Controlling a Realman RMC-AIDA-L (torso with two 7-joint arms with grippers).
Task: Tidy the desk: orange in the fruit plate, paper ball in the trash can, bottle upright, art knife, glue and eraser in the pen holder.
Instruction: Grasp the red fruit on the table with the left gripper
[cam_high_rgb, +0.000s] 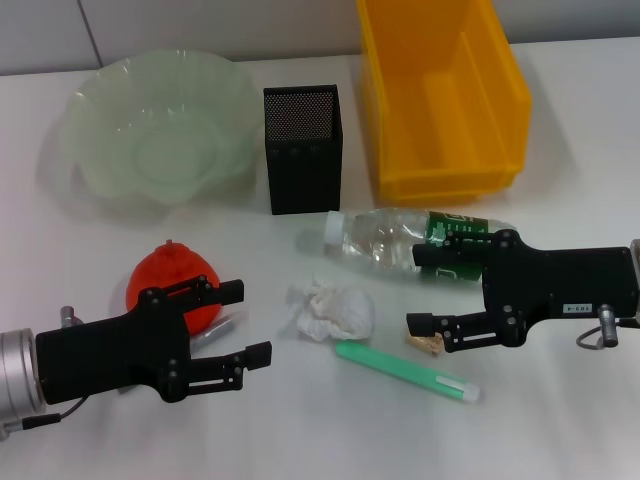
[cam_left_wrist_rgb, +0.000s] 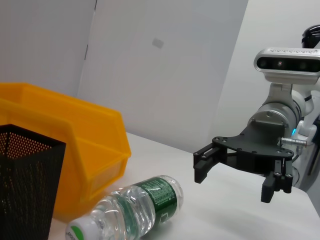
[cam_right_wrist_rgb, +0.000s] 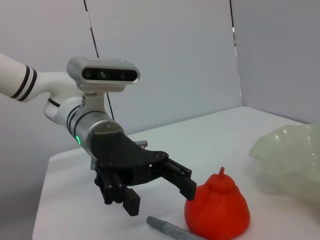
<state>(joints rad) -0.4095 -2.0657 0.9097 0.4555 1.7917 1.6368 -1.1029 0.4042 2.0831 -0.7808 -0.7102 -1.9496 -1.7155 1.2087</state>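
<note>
The orange (cam_high_rgb: 172, 278) (cam_right_wrist_rgb: 217, 207) sits at the front left, right by the upper finger of my open left gripper (cam_high_rgb: 256, 321) (cam_right_wrist_rgb: 160, 192). A grey pen-shaped art knife (cam_high_rgb: 215, 330) (cam_right_wrist_rgb: 167, 229) lies between its fingers. The paper ball (cam_high_rgb: 330, 308) rests mid-table, with a green glue stick (cam_high_rgb: 405, 370) in front of it. The bottle (cam_high_rgb: 400, 243) (cam_left_wrist_rgb: 135, 207) lies on its side. My open right gripper (cam_high_rgb: 414, 289) (cam_left_wrist_rgb: 235, 172) hovers at the bottle's label end, its lower finger over the tan eraser (cam_high_rgb: 425, 343). At the back stand the fruit plate (cam_high_rgb: 150, 130), pen holder (cam_high_rgb: 303, 148) and trash can (cam_high_rgb: 440, 95).
The white table reaches its edge close behind the trash can. In the left wrist view, the pen holder (cam_left_wrist_rgb: 25, 185) and the trash can (cam_left_wrist_rgb: 75, 150) stand just beyond the bottle's cap. The fruit plate's rim (cam_right_wrist_rgb: 292, 155) shows behind the orange.
</note>
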